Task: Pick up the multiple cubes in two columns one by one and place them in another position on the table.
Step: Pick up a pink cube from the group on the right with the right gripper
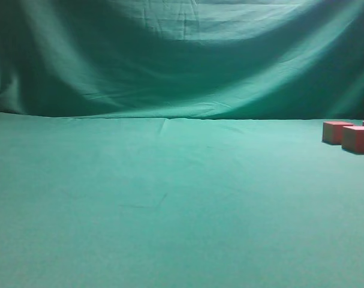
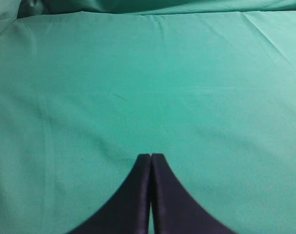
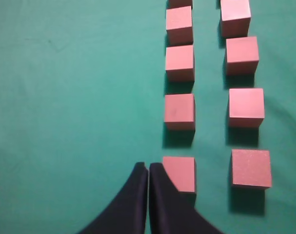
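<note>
Pink cubes (image 3: 179, 111) sit in two seemingly untouched columns beside the clenched, empty right gripper (image 3: 148, 168); the left gripper (image 2: 150, 158) is clenched too.

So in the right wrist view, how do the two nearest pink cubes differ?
The nearest pink cube in the left column is partly hidden behind the shut right gripper; the nearest pink cube in the right column shows whole. The left one also sits closer to the gripper. Both share colour, apparent size and the green cloth.
</note>
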Motion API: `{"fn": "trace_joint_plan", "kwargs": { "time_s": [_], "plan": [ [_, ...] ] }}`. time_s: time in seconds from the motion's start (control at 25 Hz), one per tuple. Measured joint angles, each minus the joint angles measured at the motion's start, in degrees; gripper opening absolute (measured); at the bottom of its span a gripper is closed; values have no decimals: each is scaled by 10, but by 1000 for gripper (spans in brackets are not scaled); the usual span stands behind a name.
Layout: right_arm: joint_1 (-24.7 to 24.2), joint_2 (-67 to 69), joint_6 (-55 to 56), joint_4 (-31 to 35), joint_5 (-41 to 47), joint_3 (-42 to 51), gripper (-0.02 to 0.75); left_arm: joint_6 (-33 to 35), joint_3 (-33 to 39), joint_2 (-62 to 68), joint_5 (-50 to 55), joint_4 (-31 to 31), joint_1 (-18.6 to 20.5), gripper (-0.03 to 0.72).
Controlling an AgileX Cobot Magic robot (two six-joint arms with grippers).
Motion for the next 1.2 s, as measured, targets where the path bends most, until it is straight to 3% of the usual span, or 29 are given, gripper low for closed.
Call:
{"fn": "trace_joint_plan", "kwargs": {
  "time_s": [0.24,0.56,0.72,1.08,1.2],
  "plan": [
    [0,30,-46,-12,43,-33,0,0,0,0,0,0,0,0],
    [6,87,93,-186,176,-113,0,0,0,0,0,0,0,0],
    [39,99,118,-197,176,-117,0,0,0,0,0,0,0,0],
    [177,214,252,-271,137,-117,0,0,0,0,0,0,0,0],
    [210,257,321,-323,116,-117,0,0,0,0,0,0,0,0]
  ]
}}
